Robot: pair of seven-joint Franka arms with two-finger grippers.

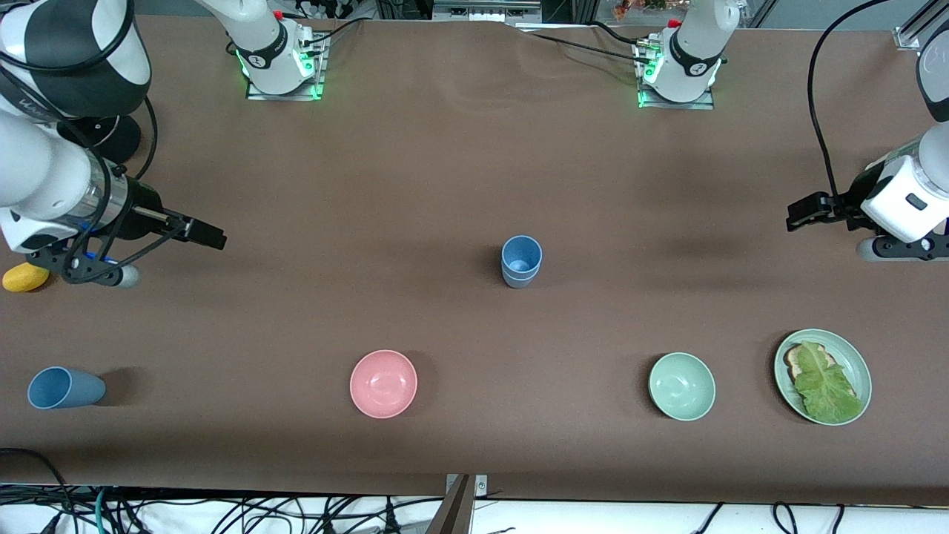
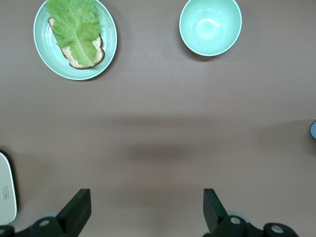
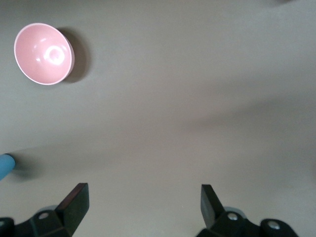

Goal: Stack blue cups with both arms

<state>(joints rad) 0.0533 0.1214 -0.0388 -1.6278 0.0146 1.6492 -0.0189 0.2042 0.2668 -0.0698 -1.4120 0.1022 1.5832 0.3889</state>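
Two blue cups (image 1: 521,261) stand upright, one nested in the other, at the middle of the table. A third blue cup (image 1: 65,388) lies on its side toward the right arm's end, nearer to the front camera; the stack's edge shows in the right wrist view (image 3: 5,166). My right gripper (image 1: 210,235) is open and empty over bare table at the right arm's end; its fingers are wide apart in the right wrist view (image 3: 143,193). My left gripper (image 1: 799,213) is open and empty over bare table at the left arm's end, fingers also wide apart (image 2: 147,197).
A pink bowl (image 1: 383,383) and a pale green bowl (image 1: 681,386) sit nearer to the front camera than the stack. A green plate (image 1: 852,356) with toast and lettuce lies beside the green bowl. A yellow object (image 1: 24,277) lies under the right arm.
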